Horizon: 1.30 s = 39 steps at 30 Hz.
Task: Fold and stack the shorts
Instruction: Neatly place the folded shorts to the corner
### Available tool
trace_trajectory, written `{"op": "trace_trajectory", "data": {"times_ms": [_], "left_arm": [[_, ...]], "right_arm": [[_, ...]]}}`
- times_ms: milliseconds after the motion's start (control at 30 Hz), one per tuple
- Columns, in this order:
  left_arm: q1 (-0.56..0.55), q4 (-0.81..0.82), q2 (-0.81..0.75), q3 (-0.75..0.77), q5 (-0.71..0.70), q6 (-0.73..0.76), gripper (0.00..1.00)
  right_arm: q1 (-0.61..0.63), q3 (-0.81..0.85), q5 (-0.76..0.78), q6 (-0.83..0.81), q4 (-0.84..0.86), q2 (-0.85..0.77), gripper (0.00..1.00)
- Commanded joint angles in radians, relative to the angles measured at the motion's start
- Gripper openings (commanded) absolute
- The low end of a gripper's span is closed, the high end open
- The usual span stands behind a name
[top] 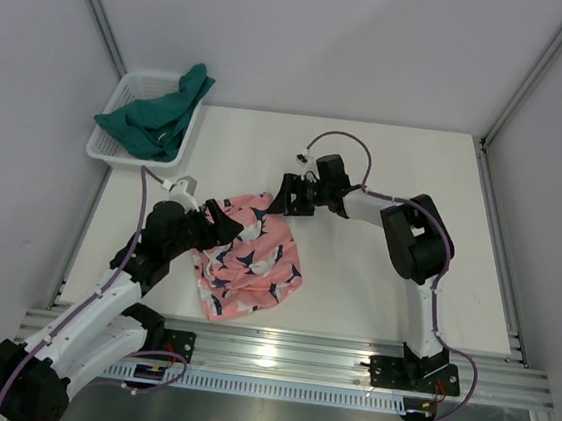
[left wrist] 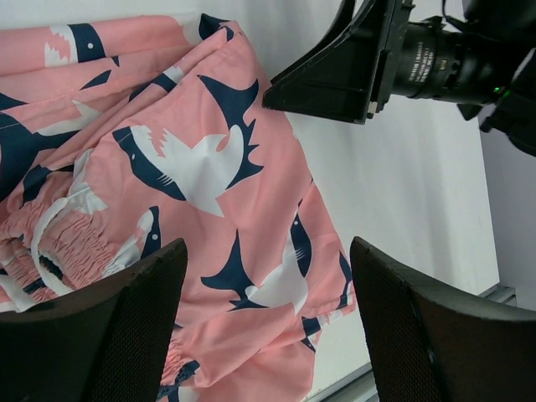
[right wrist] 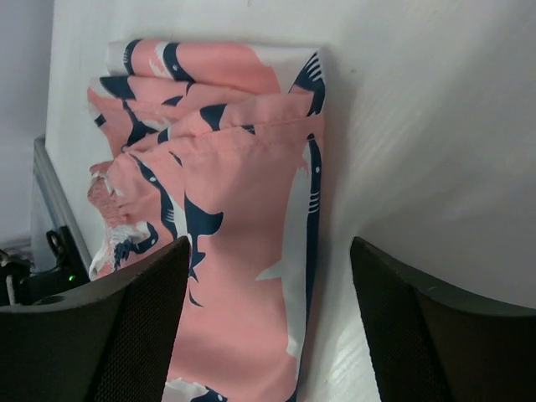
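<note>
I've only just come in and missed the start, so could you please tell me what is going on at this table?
Two robot arms are working on the pink shark-print shorts, which lie folded in layers on the table. The left arm's fingers hover over the shorts' left part and the right arm's fingers at the shorts' far edge, spread open and holding nothing. The dark teal shorts lie bunched in the white basket at the far left corner, not yet folded.
</note>
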Motion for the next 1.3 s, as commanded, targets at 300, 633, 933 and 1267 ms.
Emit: {"op": "trace_trajectory", "data": {"times_ms": [300,633,933,1267], "left_arm": [[-0.008,-0.05,-0.051,-0.004,-0.029,0.021,0.82],[-0.008,-0.044,-0.046,-0.005,-0.029,0.023,0.82],[-0.008,-0.004,-0.008,-0.012,-0.03,0.026,0.82],[0.018,-0.041,0.075,0.036,-0.072,0.072,0.86]], "right_arm": [[0.019,0.119,-0.234,0.092,0.128,0.146,0.3],[-0.201,-0.158,0.085,0.466,0.452,-0.02,0.0],[0.035,-0.735,0.447,0.461,0.226,-0.518,0.62],[0.215,-0.837,0.584,0.407,-0.172,-0.92,0.99]]}}
